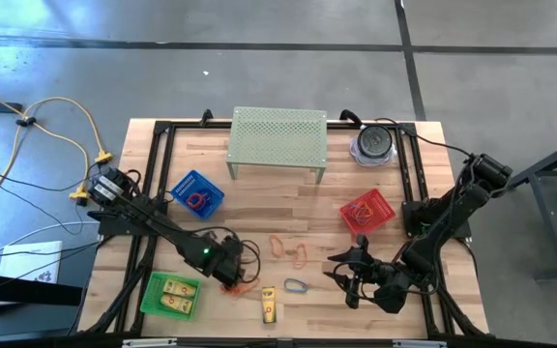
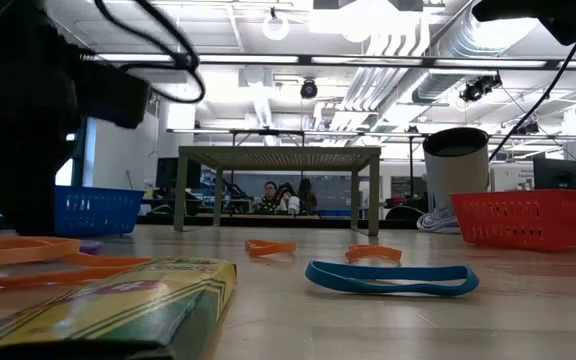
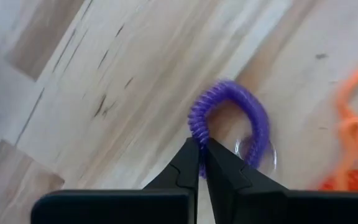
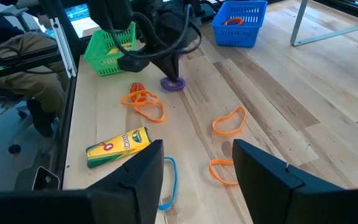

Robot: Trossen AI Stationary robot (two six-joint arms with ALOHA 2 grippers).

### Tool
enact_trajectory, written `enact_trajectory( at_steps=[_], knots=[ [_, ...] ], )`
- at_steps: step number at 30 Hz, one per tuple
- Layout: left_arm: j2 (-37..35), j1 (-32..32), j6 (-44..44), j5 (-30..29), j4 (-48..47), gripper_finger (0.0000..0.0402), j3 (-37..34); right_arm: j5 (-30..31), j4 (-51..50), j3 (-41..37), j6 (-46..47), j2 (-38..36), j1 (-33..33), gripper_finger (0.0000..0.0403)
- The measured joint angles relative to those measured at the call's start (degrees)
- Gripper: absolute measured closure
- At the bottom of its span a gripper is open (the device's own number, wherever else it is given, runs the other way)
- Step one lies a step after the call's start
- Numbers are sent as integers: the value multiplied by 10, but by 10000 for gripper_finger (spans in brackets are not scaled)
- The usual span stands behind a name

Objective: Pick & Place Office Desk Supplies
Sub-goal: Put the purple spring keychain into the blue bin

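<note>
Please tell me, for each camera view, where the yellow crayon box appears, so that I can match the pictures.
High view: the yellow crayon box lies near the table's front edge, between both arms.
Low view: it fills the near left foreground.
Left wrist view: not in it.
Right wrist view: beside the orange loops.
Shared landmark: the blue rubber band beside it, also in low and right wrist views.

The crayon box (image 2: 108,305) is blurred and cut off in the low view.

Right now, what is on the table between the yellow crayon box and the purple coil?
In the right wrist view, tangled orange bands lie between the yellow crayon box and the purple coil, which the left tool pinches.
</note>
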Motion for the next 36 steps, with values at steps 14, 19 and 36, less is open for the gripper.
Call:
enact_trajectory(
  at_steps=[14, 19, 36],
  knots=[
    [-15, 0, 90, -83, -217, 397, 170, 2, 0, 0, -3, 0, 0, 222],
    [-16, -1, 69, -120, -385, 397, 253, 2, 0, 0, -3, 0, 0, 222],
    [-165, 162, 168, -55, -506, 397, 168, 0, 9, 0, 1, 0, 0, 222]
  ],
)
